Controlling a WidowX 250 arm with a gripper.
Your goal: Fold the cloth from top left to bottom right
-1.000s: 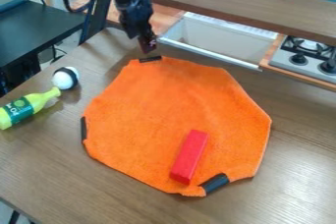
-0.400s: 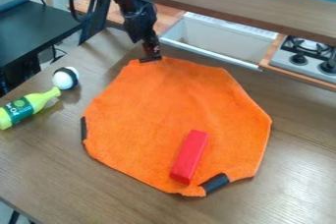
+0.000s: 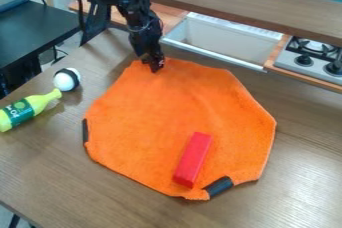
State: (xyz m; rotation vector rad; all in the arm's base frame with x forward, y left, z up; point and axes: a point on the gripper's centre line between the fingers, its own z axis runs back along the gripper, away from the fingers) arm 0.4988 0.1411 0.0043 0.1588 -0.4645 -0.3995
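Observation:
The black gripper [image 3: 155, 67] hangs at the top left edge of the orange cloth, over the spot with the dark tab. Whether it holds the cloth cannot be made out. The orange cloth [image 3: 167, 102] lies spread flat on the wooden table, with a dark tab [image 3: 85, 131] on its left edge and another dark tab [image 3: 218, 186] at its lower right edge. On the cloth's lower part rests a red block [image 3: 192, 159], set at a slant.
Left of the cloth are a white ball with a black band [image 3: 67, 79] and a yellow-green bottle [image 3: 28, 109] lying on its side. Behind stand a white sink [image 3: 224, 39], a stove [image 3: 310, 59] and a long wooden shelf [image 3: 247, 2].
The gripper has come down and slightly toward the camera, from behind the cloth's top edge onto its top left edge. Cloth, block, ball and bottle look unmoved.

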